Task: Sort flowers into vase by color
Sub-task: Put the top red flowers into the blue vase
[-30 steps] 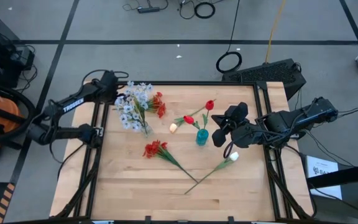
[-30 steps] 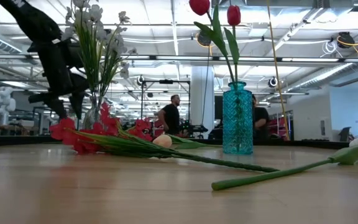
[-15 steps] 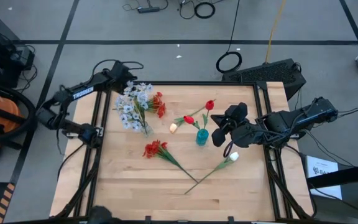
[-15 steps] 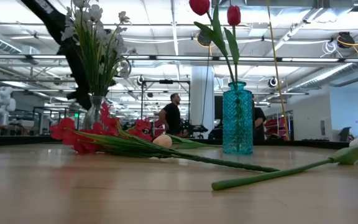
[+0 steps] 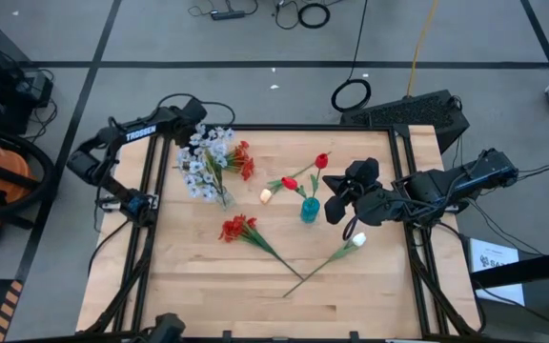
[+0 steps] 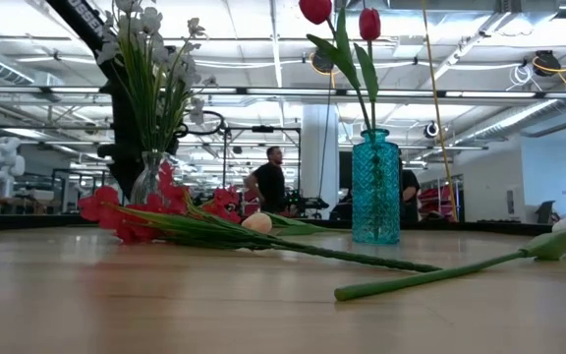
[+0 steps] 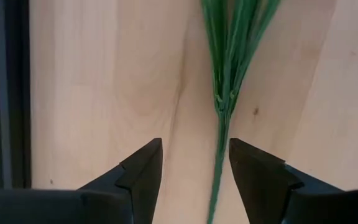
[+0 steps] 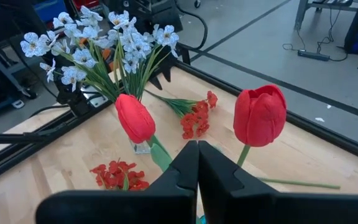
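Note:
My left gripper (image 5: 196, 112) hangs open over the table's far left corner. In the left wrist view its fingertips (image 7: 194, 167) stand on either side of a green stem (image 7: 221, 124) lying on the wood below, without touching it. Beside it a clear vase (image 5: 223, 197) holds pale blue-white sprays (image 5: 203, 162). My right gripper (image 5: 336, 197) is shut, just right of the teal vase (image 5: 310, 210), which holds two red tulips (image 8: 260, 115). A red cluster (image 5: 238, 229), another red cluster (image 5: 244, 159), a cream bud (image 5: 266, 194) and a white bud (image 5: 357, 239) lie flat on the table.
The table has a black frame (image 5: 148, 238) along its edges. The loose flowers' long stems (image 5: 308, 272) cross the table's middle and near part. In the low view, people (image 6: 268, 187) stand in the room far behind the table.
My left arm has drawn back and folded up, its gripper staying beside the clear vase. The flowers and vases have stayed put.

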Robot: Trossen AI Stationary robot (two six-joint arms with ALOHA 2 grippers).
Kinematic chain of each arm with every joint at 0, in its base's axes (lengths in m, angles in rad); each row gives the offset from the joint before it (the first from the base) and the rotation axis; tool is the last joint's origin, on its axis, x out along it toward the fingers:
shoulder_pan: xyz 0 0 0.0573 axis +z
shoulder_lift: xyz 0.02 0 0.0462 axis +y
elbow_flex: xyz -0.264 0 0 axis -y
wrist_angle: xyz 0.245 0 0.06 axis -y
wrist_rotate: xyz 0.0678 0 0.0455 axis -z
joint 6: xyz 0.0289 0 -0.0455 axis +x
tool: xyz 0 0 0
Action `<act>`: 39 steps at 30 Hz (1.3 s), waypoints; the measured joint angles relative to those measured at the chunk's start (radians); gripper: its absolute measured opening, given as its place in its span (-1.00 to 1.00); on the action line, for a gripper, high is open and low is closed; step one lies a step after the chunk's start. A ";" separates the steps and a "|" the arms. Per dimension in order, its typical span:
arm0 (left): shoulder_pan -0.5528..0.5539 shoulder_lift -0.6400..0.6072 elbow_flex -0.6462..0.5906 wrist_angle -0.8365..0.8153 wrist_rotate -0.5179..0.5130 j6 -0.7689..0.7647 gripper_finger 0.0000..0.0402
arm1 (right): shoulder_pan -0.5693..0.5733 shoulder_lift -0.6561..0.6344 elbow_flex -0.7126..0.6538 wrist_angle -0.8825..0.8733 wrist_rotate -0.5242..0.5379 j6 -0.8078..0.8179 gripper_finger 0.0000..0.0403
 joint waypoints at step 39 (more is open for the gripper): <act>-0.051 0.153 0.016 -0.047 -0.033 -0.015 -0.98 | -0.005 0.038 0.000 -0.014 0.001 -0.003 -1.00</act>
